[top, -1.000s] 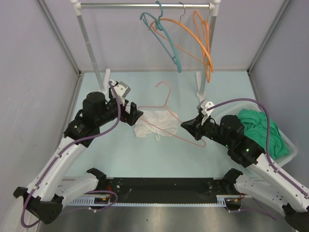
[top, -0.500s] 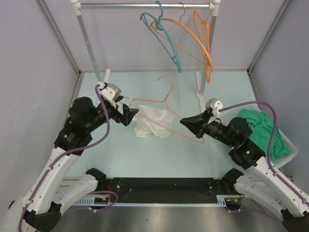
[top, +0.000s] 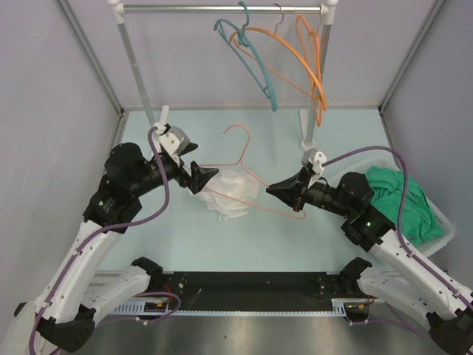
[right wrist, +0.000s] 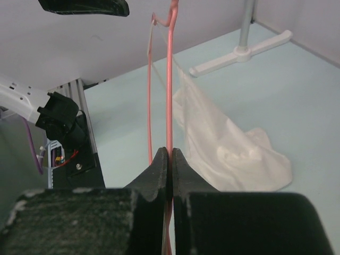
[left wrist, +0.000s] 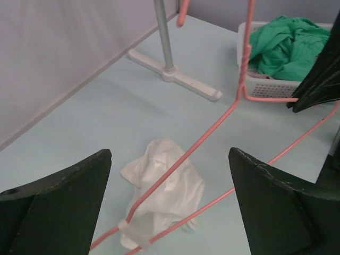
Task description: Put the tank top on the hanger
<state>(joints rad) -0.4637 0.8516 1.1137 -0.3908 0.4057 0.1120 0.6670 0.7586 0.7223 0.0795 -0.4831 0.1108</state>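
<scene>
Right end effector (top: 270, 188) clamped on the pink hanger (left wrist: 202, 141), tilted over mid-table (top: 177, 244). The tank top (top: 235, 191) hangs off its low end. Left end effector (top: 209, 175), jaws apart, should probably pinch the hanger.

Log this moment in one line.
right hand: shut on pink hanger | left hand: open, at hanger's other end | tank top: bunched, hanging from that end | task: unfinished

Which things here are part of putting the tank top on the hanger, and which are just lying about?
Job: white tank top, pink hanger, right gripper shut on it, left gripper open.
Lying about: teal hanger, orange hangers, clothes rail, green garment, white basket.
</scene>
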